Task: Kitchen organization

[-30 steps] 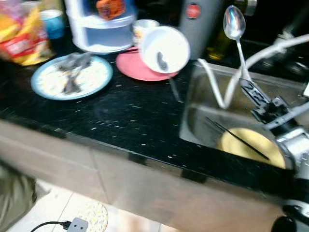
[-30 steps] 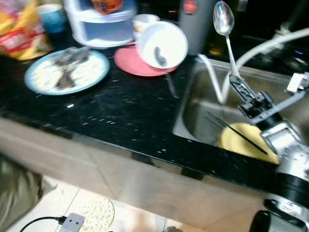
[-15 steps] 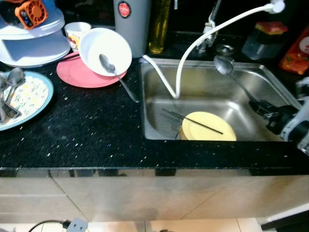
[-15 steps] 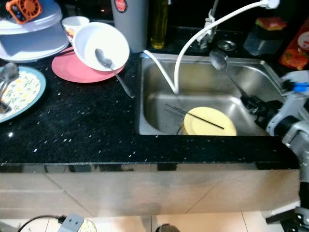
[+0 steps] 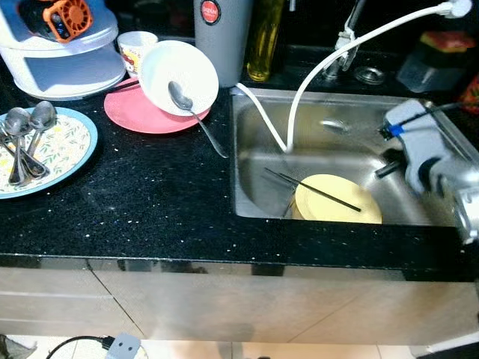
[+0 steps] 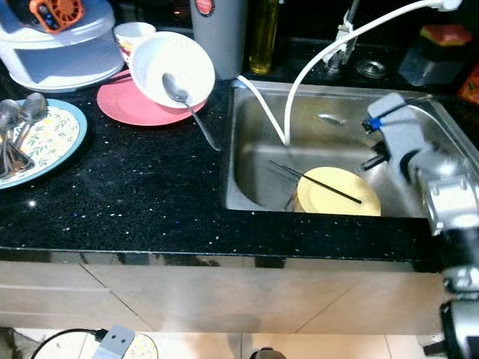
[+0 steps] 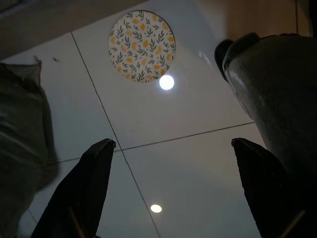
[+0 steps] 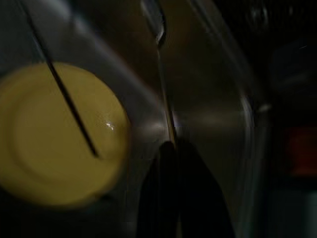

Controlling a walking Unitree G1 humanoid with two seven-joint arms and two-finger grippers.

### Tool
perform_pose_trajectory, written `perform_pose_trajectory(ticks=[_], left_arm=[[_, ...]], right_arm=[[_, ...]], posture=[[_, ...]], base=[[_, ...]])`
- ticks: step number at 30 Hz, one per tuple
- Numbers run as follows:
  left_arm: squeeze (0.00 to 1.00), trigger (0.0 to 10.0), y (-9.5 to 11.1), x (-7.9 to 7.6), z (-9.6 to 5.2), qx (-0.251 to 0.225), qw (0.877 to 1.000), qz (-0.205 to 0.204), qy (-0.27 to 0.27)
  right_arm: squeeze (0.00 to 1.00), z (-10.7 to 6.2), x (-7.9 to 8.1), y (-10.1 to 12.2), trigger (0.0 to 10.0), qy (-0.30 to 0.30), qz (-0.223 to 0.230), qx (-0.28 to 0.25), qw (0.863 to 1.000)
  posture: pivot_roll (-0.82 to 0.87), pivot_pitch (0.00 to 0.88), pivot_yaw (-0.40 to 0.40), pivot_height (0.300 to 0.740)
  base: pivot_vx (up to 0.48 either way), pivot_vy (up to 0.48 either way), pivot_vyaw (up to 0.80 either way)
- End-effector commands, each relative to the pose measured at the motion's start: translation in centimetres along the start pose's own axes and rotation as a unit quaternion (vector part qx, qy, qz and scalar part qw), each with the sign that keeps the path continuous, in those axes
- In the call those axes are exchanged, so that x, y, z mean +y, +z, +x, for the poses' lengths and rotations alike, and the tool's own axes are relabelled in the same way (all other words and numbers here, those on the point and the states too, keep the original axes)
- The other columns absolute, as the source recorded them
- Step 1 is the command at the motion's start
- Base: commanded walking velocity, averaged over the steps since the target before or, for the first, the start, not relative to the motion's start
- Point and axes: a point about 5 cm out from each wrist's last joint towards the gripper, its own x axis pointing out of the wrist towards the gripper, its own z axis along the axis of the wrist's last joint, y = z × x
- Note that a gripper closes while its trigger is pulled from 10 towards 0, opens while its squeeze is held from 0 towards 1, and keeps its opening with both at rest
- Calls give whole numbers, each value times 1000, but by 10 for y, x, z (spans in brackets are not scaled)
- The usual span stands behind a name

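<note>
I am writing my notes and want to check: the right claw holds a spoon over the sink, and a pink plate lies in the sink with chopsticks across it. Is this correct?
Not quite. The plate in the sink is yellow, as the left eye view shows; the pink plate is on the counter. The rest holds: the right claw holds a spoon, and chopsticks lie across the plate.

Head views look down on the sink point(image 5: 419, 217); left wrist faces the floor point(image 7: 188, 163), right wrist close inside the sink.

Your metal spoon point(image 8: 162, 69) hangs inside the steel sink point(image 5: 314, 112), its handle pinched between the right gripper point(image 8: 173, 148) fingers, bowl end pointing toward 10 o'clock. At 7 o'clock from it lies a yellow plate point(image 5: 338, 200).
</note>
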Motion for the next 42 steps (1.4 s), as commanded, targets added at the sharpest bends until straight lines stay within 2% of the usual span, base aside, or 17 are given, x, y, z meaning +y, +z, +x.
perform_pose_trajectory(ticks=[1,11,12,13,14,15,16,20,21,22,24,25,26,27,29,33,42], left_arm=[[0,10000,-13,-28,1,21,999,-1,-47],[0,10000,-28,-34,-2,33,998,-11,-52],[0,10000,-29,-34,-2,34,998,-12,-52],[0,10000,-29,-34,-2,34,998,-12,-52],[0,10000,-30,-34,-2,34,998,-12,-52],[0,10000,-30,-34,-2,34,998,-12,-52],[0,10000,-30,-33,-2,34,998,-12,-52],[0,10000,-28,-33,-2,32,998,-11,-52],[0,10000,-25,-32,-1,29,998,-12,-51],[0,10000,-20,-30,0,22,998,-15,-49],[0,10000,-18,-30,0,20,998,-15,-49],[0,10000,-16,-30,0,19,999,-15,-49],[0,10000,-16,-30,0,19,999,-15,-49],[0,10000,-14,-29,0,17,999,-14,-49],[0,10000,-12,-28,1,15,999,-12,-49],[0,10000,-10,-26,1,12,999,-10,-47],[0,10000,-1,-20,2,3,999,-5,-44]], right_arm=[[0,6,9,-4,10000,30,-47,32,998],[0,27,37,11,10000,145,-164,76,973],[333,30,42,11,10000,155,-165,78,971],[333,30,42,11,10000,155,-165,78,971],[784,33,46,11,10000,158,-157,76,972],[784,33,46,11,10000,158,-157,76,972],[1000,36,55,9,10000,173,-133,71,973],[1000,37,59,10,10000,184,-88,48,978],[1000,33,57,18,10000,193,-11,-2,981],[0,12,49,41,10000,235,115,-158,952],[0,3,45,47,10000,249,138,-207,936],[0,-19,47,60,10000,286,165,-318,889],[0,-19,47,60,10000,286,165,-318,889],[0,-40,58,69,10000,333,183,-406,831],[0,-47,70,72,10000,360,204,-443,795],[0,-44,88,84,10000,354,242,-470,772],[0,-11,138,121,10000,246,383,-428,781]], posture=[[-27,144,-102,740],[-11,197,-116,740],[-9,202,-114,740],[-9,202,-114,740],[-8,202,-113,740],[-8,202,-113,740],[-9,202,-109,740],[-7,197,-110,740],[3,194,-112,740],[6,185,-109,740],[7,184,-108,740],[5,180,-107,740],[5,180,-107,740],[4,173,-101,740],[5,169,-98,740],[8,158,-91,740],[26,140,-76,740]], base=[[0,0,0],[0,0,0],[0,0,0],[0,0,0],[0,0,0],[0,0,0],[0,0,0],[0,0,0],[0,0,0],[0,0,0],[0,0,0],[0,0,0],[0,0,0],[0,0,0],[0,0,0],[0,0,0],[0,0,185]])
